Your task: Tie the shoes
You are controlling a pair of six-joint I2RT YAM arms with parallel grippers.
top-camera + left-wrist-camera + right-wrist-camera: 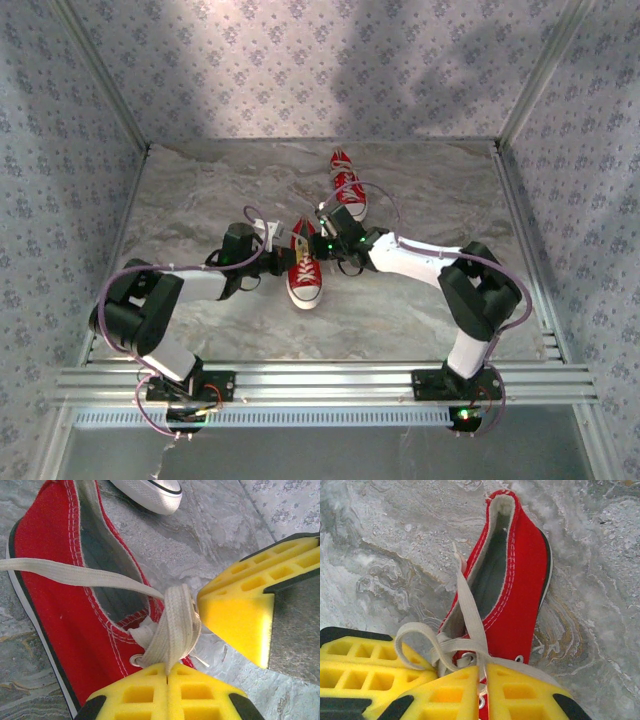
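Left arm (165, 300) and right arm (430, 262) share one build: white shells on the links, chunky black housings at the joints, and black base plates (187, 385) on the mounting rail (320, 378). Lilac cables (103, 298) loop up from the rail along each arm. Small green lights (461, 413) glow on the rail's near side. Left tool (167, 677) and right tool (482, 680) have bright yellow fingers (200, 700) moulded with rectangular pockets, black at the outer corners.
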